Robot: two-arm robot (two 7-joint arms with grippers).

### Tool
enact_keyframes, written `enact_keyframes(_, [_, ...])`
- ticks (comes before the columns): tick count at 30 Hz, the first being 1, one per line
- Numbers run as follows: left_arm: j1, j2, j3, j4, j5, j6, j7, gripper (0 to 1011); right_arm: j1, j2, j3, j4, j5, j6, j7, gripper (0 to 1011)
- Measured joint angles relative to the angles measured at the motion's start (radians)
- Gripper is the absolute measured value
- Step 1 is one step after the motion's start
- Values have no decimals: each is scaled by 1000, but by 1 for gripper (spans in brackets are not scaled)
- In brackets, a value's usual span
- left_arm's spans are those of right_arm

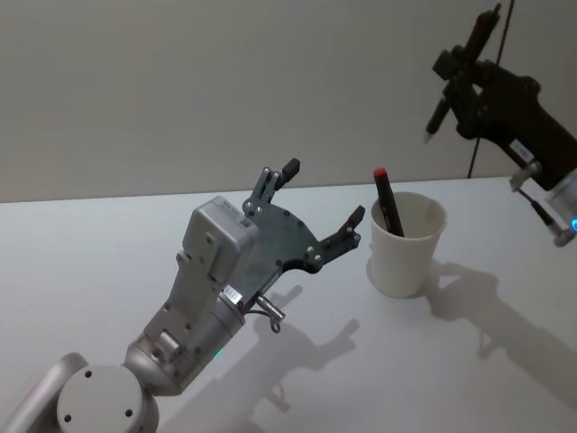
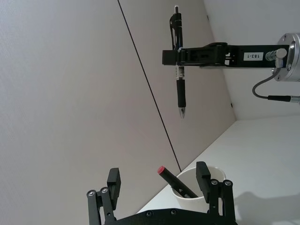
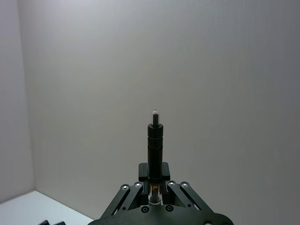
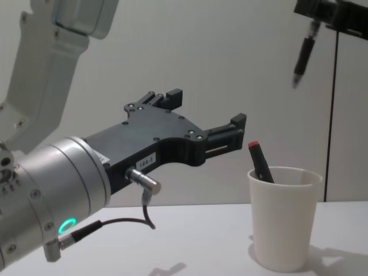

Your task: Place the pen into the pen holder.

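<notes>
My right gripper (image 1: 458, 65) hangs high at the right, shut on a black pen (image 1: 451, 86) that points tip-down, above and to the right of the pen holder. The pen holder (image 1: 407, 245) is a white paper cup standing upright on the table. A dark pen with a red cap (image 1: 387, 203) leans inside it. Left of the cup, my left gripper (image 1: 323, 192) hovers open with nothing between its fingers. In the left wrist view the held pen (image 2: 178, 61) hangs well above the cup (image 2: 185, 178). The right wrist view shows that pen (image 3: 155, 145) clamped between the fingers.
The white table (image 1: 108, 244) runs back to a plain wall. A dark vertical seam (image 4: 332, 115) in the wall stands behind the cup. My left arm's body (image 1: 194, 298) crosses the near left part of the table.
</notes>
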State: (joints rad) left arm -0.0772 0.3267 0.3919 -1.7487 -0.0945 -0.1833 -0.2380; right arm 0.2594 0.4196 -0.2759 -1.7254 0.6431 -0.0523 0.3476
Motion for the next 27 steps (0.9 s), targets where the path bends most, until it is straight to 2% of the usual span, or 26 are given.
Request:
enact_keyframes(4, [0,0,0,0,0,0,0,1001,-12,19,2,-17,-79,-15,-23,131])
enact_keyframes(5, [0,0,0,0,0,0,0,1001,-12,19,2,-17,-79,-15,-23,131])
enact_keyframes(7, [0,0,0,0,0,0,0,1001,-20,30,3,-25,-133,-23,-38,131])
enact_keyframes(11, [0,0,0,0,0,0,0,1001,-31,45,4,-34,-199,-30,-58,131])
enact_keyframes(12, [0,0,0,0,0,0,0,1001,-31,45,4,-34,-199,-30,-58,131])
enact_keyframes(18, [0,0,0,0,0,0,0,1001,-49,67,4,-42,-319,-36,-92,131])
enact_keyframes(23, [0,0,0,0,0,0,0,1001,-60,78,2,-43,-395,-36,-112,131])
enact_keyframes(24, [0,0,0,0,0,0,0,1001,-64,80,0,-42,-425,-36,-119,131])
enact_keyframes(27, [0,0,0,0,0,0,0,1001,-68,83,-3,-40,-463,-36,-128,131])
